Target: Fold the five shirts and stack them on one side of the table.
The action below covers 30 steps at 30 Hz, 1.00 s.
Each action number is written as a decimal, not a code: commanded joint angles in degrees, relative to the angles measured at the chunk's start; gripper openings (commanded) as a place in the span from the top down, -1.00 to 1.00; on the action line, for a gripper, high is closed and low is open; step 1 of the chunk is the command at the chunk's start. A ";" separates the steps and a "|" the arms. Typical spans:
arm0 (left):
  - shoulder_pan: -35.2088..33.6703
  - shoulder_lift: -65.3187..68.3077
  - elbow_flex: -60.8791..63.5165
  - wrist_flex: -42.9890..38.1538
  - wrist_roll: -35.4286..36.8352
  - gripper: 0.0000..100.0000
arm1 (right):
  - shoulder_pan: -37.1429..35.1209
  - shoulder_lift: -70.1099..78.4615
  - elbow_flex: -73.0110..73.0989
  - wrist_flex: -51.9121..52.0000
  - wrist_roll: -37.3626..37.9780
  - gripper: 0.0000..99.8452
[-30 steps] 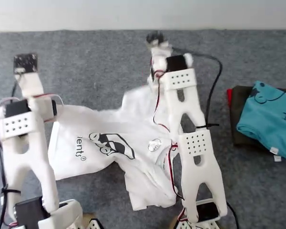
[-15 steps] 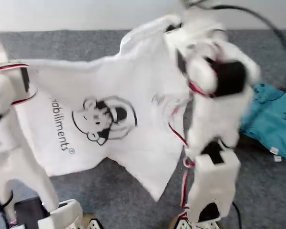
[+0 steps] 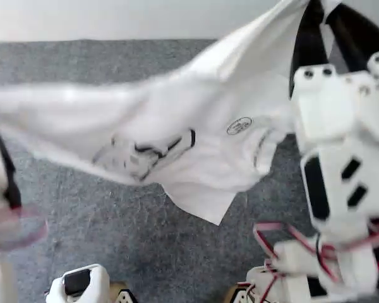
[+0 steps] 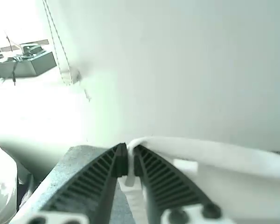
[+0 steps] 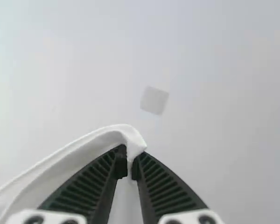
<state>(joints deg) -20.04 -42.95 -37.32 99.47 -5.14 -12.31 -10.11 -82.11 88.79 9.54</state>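
Note:
A white shirt (image 3: 177,126) with a black cartoon print hangs stretched in the air above the grey table (image 3: 114,240), its lower hem drooping toward the middle. In the left wrist view my left gripper (image 4: 128,161) is shut on a white edge of the shirt (image 4: 210,154). In the right wrist view my right gripper (image 5: 129,161) is shut on another fold of the shirt (image 5: 84,149), raised against a pale wall. The right arm (image 3: 344,158) looms large at the right of the high view. The left arm (image 3: 0,189) is a blur at the left edge.
The arm bases (image 3: 82,284) stand at the table's near edge. Bare grey table surface lies beneath the hanging shirt. A grey box (image 4: 23,63) and a hanging cord sit in the room behind, in the left wrist view.
Both arms have lifted the white shirt off the table and high toward the camera, pulling it out wide. It lay crumpled on the table a second ago.

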 commanded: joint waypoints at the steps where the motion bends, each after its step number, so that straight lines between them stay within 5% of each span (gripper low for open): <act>1: -0.35 -9.23 6.37 1.23 -0.53 0.93 | -2.68 -9.01 9.93 -8.31 -0.97 0.98; 11: -17.41 -22.86 14.29 1.23 -0.44 0.98 | -2.86 -11.74 18.64 -10.42 -3.16 0.98; 30: -18.64 -25.76 13.05 1.05 -0.53 0.98 | -2.86 -18.68 18.02 -5.58 1.67 0.98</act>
<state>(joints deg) -38.33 -68.79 -24.40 99.47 -5.14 -15.91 -28.22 -63.38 83.16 10.86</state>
